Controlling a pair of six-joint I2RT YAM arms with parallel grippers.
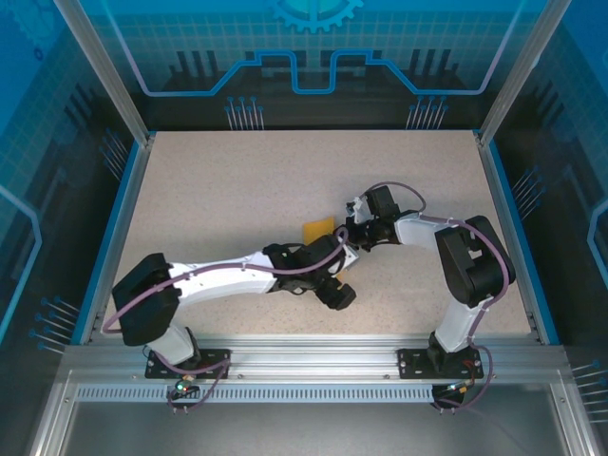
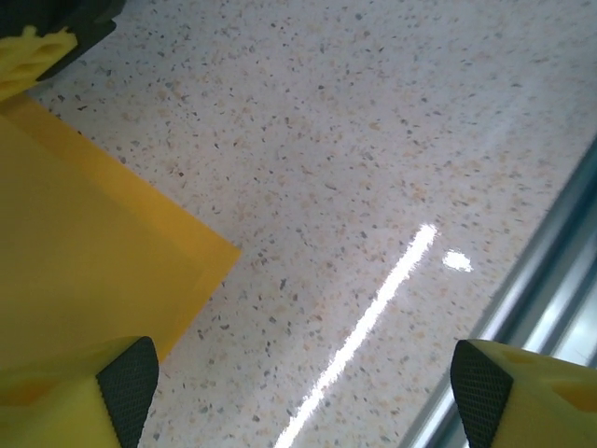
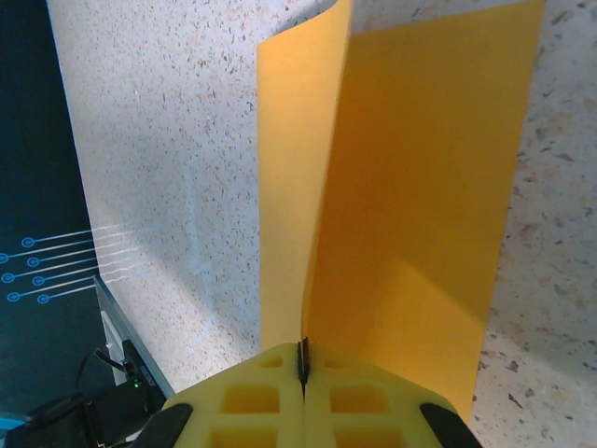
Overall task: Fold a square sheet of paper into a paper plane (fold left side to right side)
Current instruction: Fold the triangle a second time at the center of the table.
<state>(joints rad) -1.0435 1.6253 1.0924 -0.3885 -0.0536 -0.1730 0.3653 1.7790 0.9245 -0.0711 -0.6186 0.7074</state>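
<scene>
Top view: the square sheet of paper (image 1: pixel 316 228) lies mid-table, partly doubled over. It sits just left of the right gripper (image 1: pixel 351 228), which meets its right edge. The left arm (image 1: pixel 228 275) reaches in from the near left and ends just near of the sheet. The right arm is the closer one.

Left wrist: the left gripper (image 2: pixel 303 378) is spread wide and holds nothing. One yellow finger (image 2: pixel 89 397) rests over the sheet's near part, the other over bare table (image 2: pixel 392 121).

Right wrist: the right gripper's fingers are pressed together, pinching the sheet's edge. One flap stands up and the other lies flat. The standing flap's free edge runs straight away from the fingers, so my guess is the flap must fall sideways across the other.

No writing, brand or label is legible anywhere.
</scene>
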